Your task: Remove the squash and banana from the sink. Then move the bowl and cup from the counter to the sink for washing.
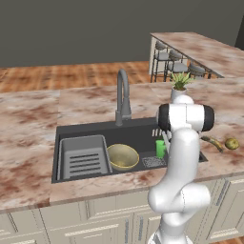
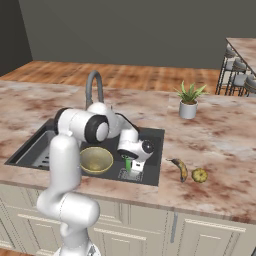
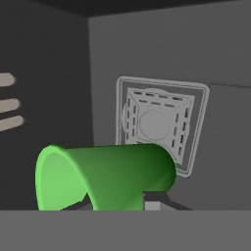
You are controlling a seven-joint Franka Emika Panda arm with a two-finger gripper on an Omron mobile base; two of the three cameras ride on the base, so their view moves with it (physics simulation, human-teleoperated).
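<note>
Sink [image 1: 86, 128]: tray [image 1: 84, 157] left, bowl [image 1: 123, 157] centre, faucet [image 1: 123, 97] behind; open floor around the drain [image 3: 157, 122].

Wood floor [image 1: 71, 76], grey wall [image 1: 71, 28], bar stools [image 1: 176, 64]

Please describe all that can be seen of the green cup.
The cup is a small bright green tumbler, plain and smooth, with a thin wall and no handle. The gripper is shut on it and holds it low inside the dark sink, above the square drain and beside the bowl. In the hand view its open mouth faces left.
</note>
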